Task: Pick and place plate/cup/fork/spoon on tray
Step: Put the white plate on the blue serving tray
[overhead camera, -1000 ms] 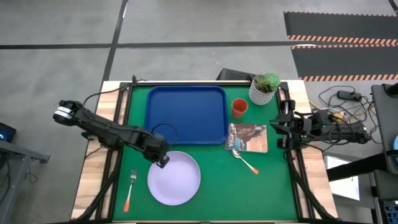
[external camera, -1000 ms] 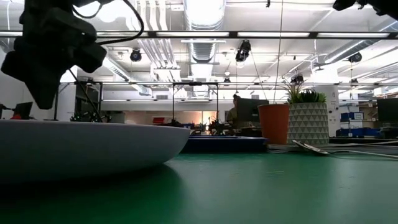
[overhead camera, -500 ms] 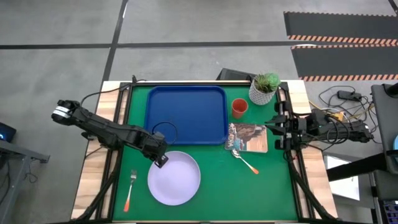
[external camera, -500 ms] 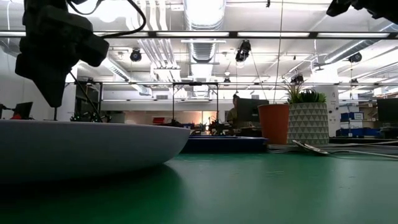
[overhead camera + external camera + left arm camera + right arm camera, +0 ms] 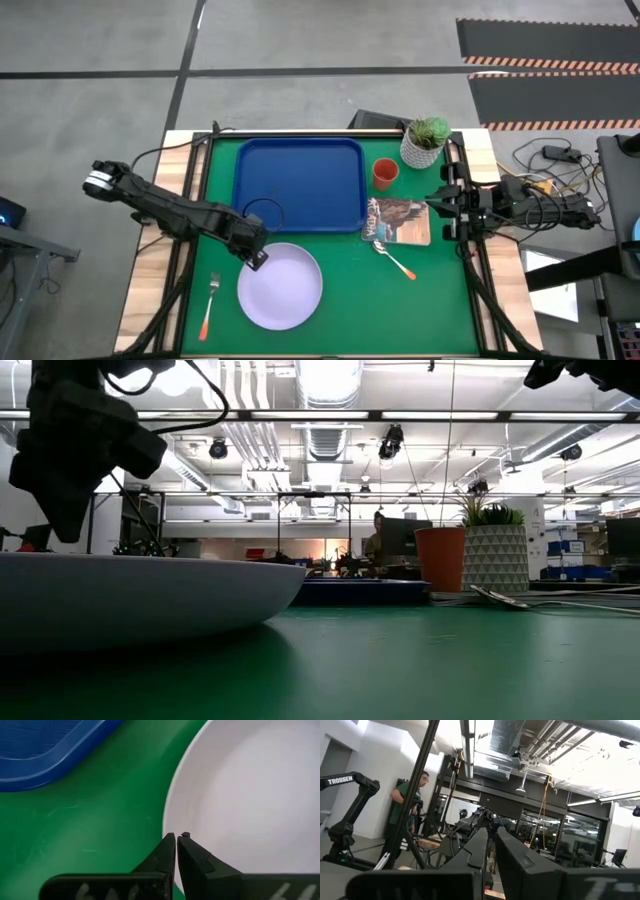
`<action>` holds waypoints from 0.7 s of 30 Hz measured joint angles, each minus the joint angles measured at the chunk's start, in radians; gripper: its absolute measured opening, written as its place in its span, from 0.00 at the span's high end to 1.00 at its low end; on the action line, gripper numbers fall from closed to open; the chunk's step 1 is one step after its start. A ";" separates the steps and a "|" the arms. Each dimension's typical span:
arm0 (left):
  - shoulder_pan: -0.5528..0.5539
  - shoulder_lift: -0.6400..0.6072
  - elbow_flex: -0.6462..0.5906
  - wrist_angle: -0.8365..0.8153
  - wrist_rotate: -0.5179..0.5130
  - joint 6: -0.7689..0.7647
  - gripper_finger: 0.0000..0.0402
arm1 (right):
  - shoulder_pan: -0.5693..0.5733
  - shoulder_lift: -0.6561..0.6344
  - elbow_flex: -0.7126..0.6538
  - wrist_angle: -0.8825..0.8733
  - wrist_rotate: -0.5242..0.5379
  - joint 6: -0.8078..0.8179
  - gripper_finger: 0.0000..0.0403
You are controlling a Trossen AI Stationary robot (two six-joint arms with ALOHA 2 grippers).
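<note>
The tray (image 5: pixel 300 185) sits empty just beyond the left gripper (image 5: pixel 176 837), which has barely shifted in the last second and hovers clenched over the far-left rim of the plate (image 5: pixel 280 286) (nothing grasped yet). The right gripper (image 5: pixel 490 836), also clenched, has crept slightly inward, beside the booklet (image 5: pixel 400 221).

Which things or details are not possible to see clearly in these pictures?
- Low view: the pale lavender-white round plate hides the orange-handled fork.
- Low view: the blue rectangular plastic tray shows only as a thin edge, so its inside is unseen.
- High view: the print on the small booklet is too small to read.
- Left wrist view: the plate is cut off by the picture's edges.
</note>
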 joint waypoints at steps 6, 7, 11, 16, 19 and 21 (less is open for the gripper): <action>0.000 0.000 -0.016 -0.006 0.001 -0.031 1.00 | 0.000 0.000 0.000 0.000 0.000 -0.002 0.93; 0.000 0.000 -0.016 -0.012 0.003 -0.032 1.00 | 0.000 0.000 0.000 -0.001 0.000 -0.003 0.93; 0.000 0.000 -0.014 -0.043 0.020 -0.044 0.96 | 0.000 0.000 0.000 -0.003 0.000 -0.002 0.93; 0.000 -0.002 -0.013 -0.039 0.074 -0.005 0.97 | 0.000 0.000 0.000 -0.003 0.000 -0.002 0.93; 0.000 -0.002 -0.013 -0.027 0.067 0.002 0.99 | 0.000 0.000 0.000 -0.003 0.000 -0.002 0.93; 0.000 -0.001 -0.013 -0.028 0.026 -0.006 1.00 | 0.000 0.000 0.000 -0.003 0.000 -0.002 0.93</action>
